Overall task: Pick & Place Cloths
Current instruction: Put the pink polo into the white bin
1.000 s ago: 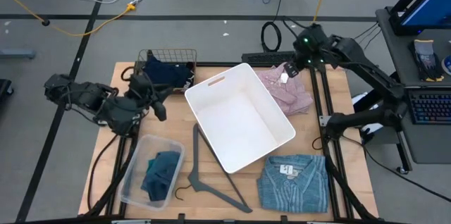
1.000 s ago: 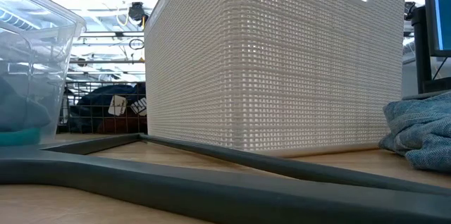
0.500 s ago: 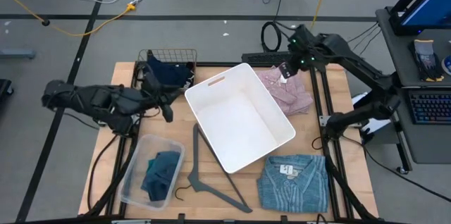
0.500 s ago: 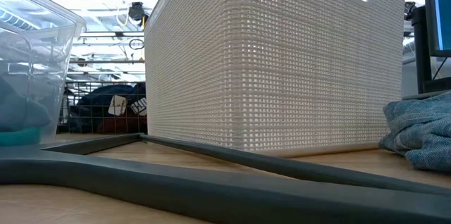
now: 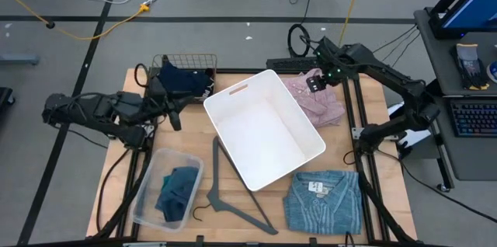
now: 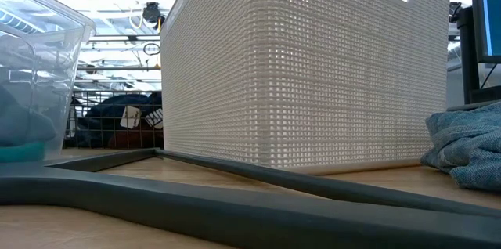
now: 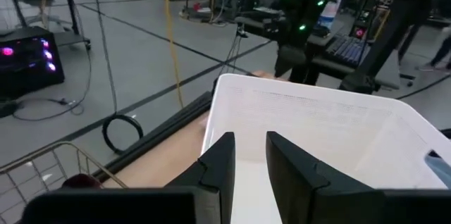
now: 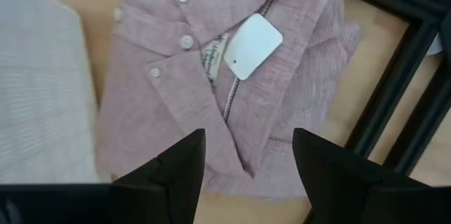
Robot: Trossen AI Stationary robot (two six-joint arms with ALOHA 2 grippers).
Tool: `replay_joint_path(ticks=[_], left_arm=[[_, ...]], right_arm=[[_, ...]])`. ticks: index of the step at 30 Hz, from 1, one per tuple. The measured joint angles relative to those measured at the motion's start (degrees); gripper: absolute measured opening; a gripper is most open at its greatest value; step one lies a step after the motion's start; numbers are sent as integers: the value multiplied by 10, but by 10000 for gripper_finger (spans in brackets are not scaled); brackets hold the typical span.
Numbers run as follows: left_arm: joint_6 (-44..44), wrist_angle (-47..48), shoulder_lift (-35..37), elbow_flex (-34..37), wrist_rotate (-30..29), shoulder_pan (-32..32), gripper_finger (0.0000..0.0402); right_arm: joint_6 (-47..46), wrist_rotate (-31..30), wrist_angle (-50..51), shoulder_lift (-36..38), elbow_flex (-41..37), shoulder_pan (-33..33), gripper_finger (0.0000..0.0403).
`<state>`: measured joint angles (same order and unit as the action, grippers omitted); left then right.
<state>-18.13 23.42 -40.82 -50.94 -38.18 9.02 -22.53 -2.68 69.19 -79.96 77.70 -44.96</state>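
My right gripper [image 5: 314, 84] hovers open above the pink shirt [image 5: 320, 98], which lies flat on the table right of the white bin. In the right wrist view the open gripper [image 8: 248, 139] sits over the shirt's collar and white tag [image 8: 252, 46]. My left gripper [image 5: 174, 110] is held in the air beside the wire basket, its fingers [image 7: 249, 139] a narrow gap apart, pointing at the white bin [image 7: 317, 132]. Navy cloth [image 5: 183, 80] lies in the basket. Teal cloth [image 5: 177, 190] fills the clear box. The blue striped shirt [image 5: 323, 200] lies flat near the near edge.
The white bin [image 5: 264, 129] stands at the table's middle. The wire basket [image 5: 185, 62] is at the far left, the clear box [image 5: 147, 200] near left. A grey hanger [image 5: 233, 194] lies between box and blue shirt. Black frame rails [image 5: 353, 115] run past the pink shirt.
My right gripper has come down and toward the near edge, from above the pink shirt's far end to over its collar. My left gripper has swung toward the white bin and drawn partly back; it now shows at the top of the low view.
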Motion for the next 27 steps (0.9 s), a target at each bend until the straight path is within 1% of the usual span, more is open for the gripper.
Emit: replay_joint_path(ticks=[3,13,18,22,27], left_arm=[[5,0,6,0,24,-9,81],[15,1,12,0,54,-43,81],[15,1,12,0,73,-61,81],[11,0,13,0,95,-75,81],[-4,0,12,0,103,-85,81]], right_arm=[[-8,0,-21,1,-26,-14,208],[-23,0,-115,1,-98,-53,212],[39,-8,-170,1,-118,-57,217],[56,-49,-214,1,-122,-57,212],[67,-47,-219,1,-122,-57,211]])
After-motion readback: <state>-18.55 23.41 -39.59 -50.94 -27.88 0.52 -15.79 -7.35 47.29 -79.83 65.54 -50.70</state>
